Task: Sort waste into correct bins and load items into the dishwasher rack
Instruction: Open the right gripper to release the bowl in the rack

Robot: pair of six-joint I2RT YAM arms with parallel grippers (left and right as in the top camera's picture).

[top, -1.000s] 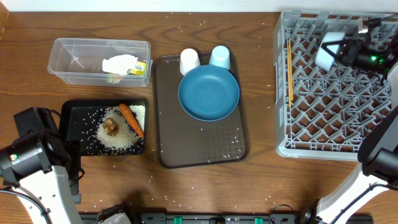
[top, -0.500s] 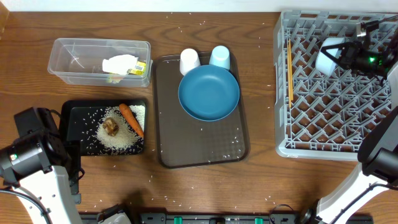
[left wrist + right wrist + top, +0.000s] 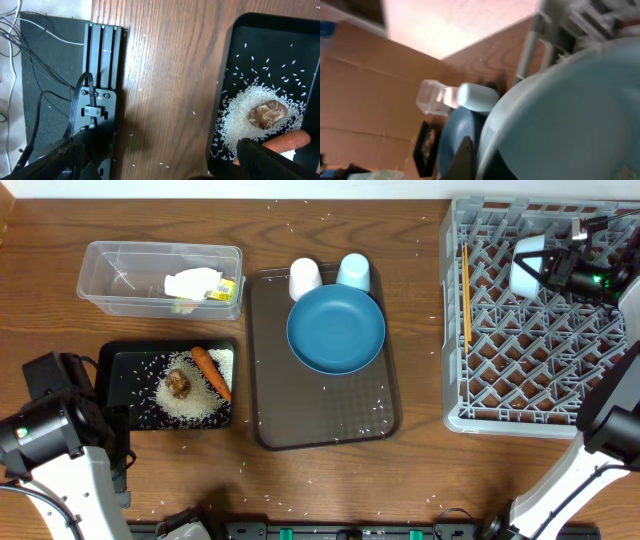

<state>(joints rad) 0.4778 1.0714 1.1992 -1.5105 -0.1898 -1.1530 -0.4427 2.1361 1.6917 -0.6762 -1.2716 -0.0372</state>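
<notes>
Table inventory:

1. Dishwasher rack (image 3: 540, 380): is sitting at the table's right end. Thin wooden chopsticks (image 3: 465, 295) are lying along its left side.
2. Light-blue bowl (image 3: 525, 268): is hanging tilted on its side over the rack's far rows, white inside showing. The right gripper (image 3: 547, 268) is holding it, jaws closed together on what appears to be the rim; the right wrist view is too blurred to confirm the exact spot.
3. Brown serving tray (image 3: 300, 420): is lying mid-table and carrying the blue plate (image 3: 336, 329). The white cup (image 3: 305, 278) and light-blue cup (image 3: 354, 271) are standing side by side just behind the plate.
4. Clear container (image 3: 110, 275): is sitting far left and holding the crumpled wrapper (image 3: 200, 285).
5. Black tray (image 3: 125, 365): is lying in front of the container. It is holding a heap of rice (image 3: 190, 402), the brown lump (image 3: 179, 383) on top and the carrot (image 3: 211, 372) beside it.
6. Left gripper (image 3: 165, 167): is hovering over bare table just left of the black tray, jaws spread wide and gripping nothing.
</notes>
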